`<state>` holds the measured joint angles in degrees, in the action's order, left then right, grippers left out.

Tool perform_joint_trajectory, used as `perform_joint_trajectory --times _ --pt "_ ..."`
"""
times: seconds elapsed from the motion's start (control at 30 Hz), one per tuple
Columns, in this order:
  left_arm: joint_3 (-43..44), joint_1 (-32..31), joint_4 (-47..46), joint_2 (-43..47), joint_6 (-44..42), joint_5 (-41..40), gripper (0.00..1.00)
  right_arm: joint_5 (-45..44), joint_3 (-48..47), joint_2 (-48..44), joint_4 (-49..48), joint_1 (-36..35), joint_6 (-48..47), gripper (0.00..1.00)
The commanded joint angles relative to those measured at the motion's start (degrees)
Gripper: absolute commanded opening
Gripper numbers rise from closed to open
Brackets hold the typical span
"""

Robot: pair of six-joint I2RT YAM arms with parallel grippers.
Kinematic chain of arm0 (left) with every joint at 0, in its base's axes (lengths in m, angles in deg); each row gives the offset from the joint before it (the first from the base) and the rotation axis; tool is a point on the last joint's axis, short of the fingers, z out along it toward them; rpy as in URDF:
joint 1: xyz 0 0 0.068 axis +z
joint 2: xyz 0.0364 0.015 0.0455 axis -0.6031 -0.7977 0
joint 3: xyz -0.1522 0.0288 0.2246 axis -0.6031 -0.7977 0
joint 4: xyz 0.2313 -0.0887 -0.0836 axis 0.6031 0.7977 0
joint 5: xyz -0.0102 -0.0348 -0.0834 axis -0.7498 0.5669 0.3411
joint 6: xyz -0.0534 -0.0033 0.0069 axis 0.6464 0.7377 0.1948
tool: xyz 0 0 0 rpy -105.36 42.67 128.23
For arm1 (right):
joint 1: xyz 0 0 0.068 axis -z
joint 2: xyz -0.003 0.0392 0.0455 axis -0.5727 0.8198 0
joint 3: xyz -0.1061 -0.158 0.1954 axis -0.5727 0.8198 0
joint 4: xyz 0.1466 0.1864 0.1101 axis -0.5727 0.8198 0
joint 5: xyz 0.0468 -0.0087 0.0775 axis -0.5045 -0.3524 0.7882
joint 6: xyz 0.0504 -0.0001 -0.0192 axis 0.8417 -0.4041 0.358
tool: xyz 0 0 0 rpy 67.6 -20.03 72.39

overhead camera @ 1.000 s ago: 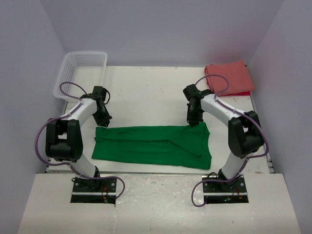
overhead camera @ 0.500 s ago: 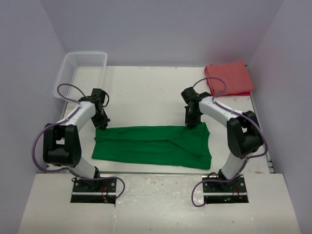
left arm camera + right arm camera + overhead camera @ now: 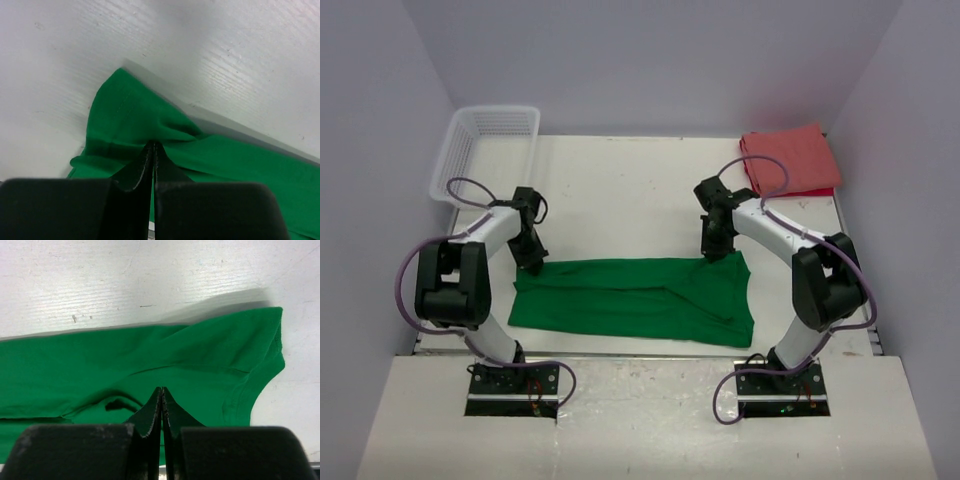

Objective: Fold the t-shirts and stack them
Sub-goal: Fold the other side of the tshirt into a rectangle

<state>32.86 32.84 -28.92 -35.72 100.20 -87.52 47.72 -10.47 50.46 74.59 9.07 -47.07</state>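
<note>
The green t-shirt (image 3: 630,300) lies as a long folded strip across the near part of the table. My left gripper (image 3: 533,263) is at its far left corner, shut, with the cloth's creases running into the tips (image 3: 153,144). At the far right corner my right gripper (image 3: 714,252) is also shut, its tips (image 3: 161,389) just above the green cloth (image 3: 175,350). In both wrist views a grey shadow runs behind the shirt's far edge (image 3: 125,110), which stands slightly off the table. The salmon-red t-shirt (image 3: 788,160) lies folded at the far right corner.
A white mesh basket (image 3: 485,150) stands at the far left corner. Bare white table (image 3: 620,190) stretches between the basket and the red shirt. Grey walls close in on three sides.
My left gripper has shifted a little nearer, down onto the shirt's far left corner. The right gripper and the shirt have barely moved.
</note>
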Motion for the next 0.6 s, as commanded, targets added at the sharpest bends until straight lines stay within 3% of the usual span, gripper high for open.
perform_joint_trajectory --times 0.0,0.33,0.57 --pt "5.22 0.30 -0.46 -3.96 -1.25 -1.33 0.00 -0.69 -0.23 -2.76 0.23 -0.41 -0.39 0.00" --pt "20.17 3.63 1.55 -20.13 -1.25 -7.66 0.00 0.63 1.88 -2.07 -1.01 -1.90 0.22 0.00" --pt "24.49 4.25 2.54 -21.48 -0.45 -8.29 0.00 1.16 1.35 -0.83 -2.15 -4.10 0.58 0.00"
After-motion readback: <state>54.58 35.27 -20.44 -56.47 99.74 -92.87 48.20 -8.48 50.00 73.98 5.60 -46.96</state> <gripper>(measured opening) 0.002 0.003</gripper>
